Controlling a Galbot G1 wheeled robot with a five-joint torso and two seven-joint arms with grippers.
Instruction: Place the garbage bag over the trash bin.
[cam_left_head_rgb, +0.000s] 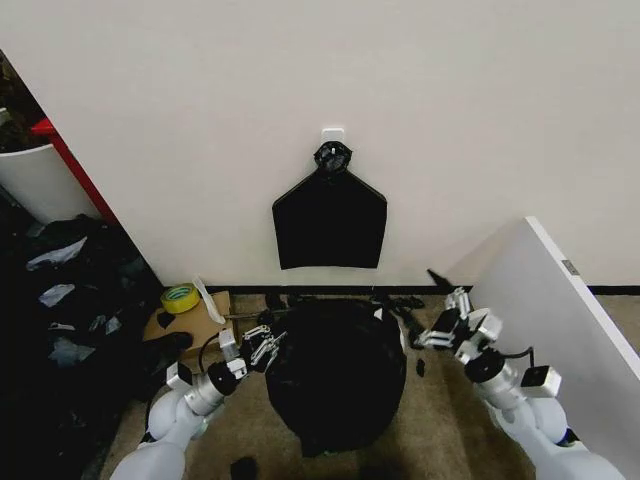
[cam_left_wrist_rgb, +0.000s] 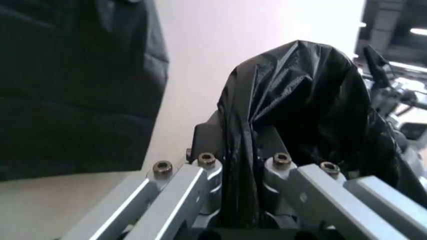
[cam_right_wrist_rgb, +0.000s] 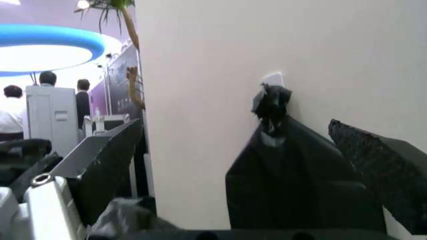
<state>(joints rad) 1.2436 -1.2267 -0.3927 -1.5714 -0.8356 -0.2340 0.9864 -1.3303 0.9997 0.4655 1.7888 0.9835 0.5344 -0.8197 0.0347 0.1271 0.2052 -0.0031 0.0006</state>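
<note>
Two grippers flank the bag, which is draped over the bin so that it covers it almost wholly; a little white shows at the bag's right edge in the head view. The covered bin stands on the floor, near the foot of the wall.

On its left side the left gripper touches the black film. In the left wrist view its jaws are closed on a gathered fold of the bag, the plastic running down between the fingers. On the other side the right gripper sits just beside the bag's upper edge; its jaws are open.

Room is tight. A white board leans close on the right, and dark clutter fills the floor to the left. Between the bag and that clutter lies a cardboard piece with a roll of yellow tape on it. Bare floor shows mainly in front of the bag, between the two arms.

On the wall above hangs a flat bundle of black bags, knotted at a white hook.

No writing is readable.
</note>
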